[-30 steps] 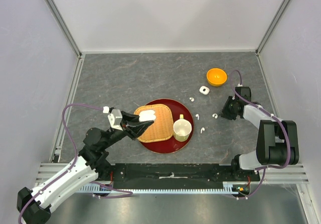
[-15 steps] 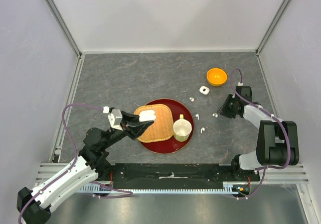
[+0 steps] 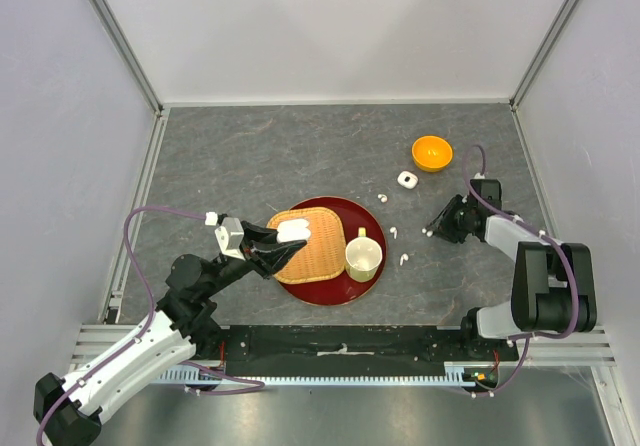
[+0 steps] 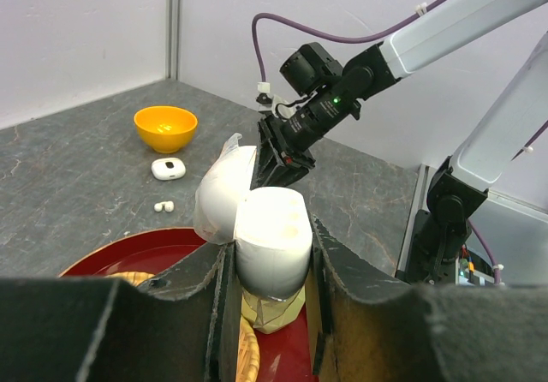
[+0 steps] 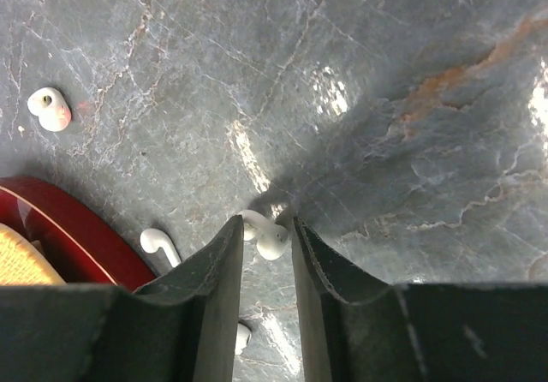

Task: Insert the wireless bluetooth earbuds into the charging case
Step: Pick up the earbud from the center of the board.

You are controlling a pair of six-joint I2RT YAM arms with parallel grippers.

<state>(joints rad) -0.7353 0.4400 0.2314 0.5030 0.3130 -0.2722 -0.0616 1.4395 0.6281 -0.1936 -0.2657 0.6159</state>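
Over the woven tray (image 3: 320, 253) on the red plate (image 3: 335, 296), the left jaws are pinching the open white charging case (image 4: 270, 228). On the right side of the counter (image 3: 250, 156), the right jaws stand slightly spread, low around one earbud (image 5: 272, 241) lying there. Three more earbuds (image 3: 393, 232) lie loose between it and the plate.

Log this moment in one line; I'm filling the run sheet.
left claw: clamps open charging case | right claw: open, tips astride one earbud on table
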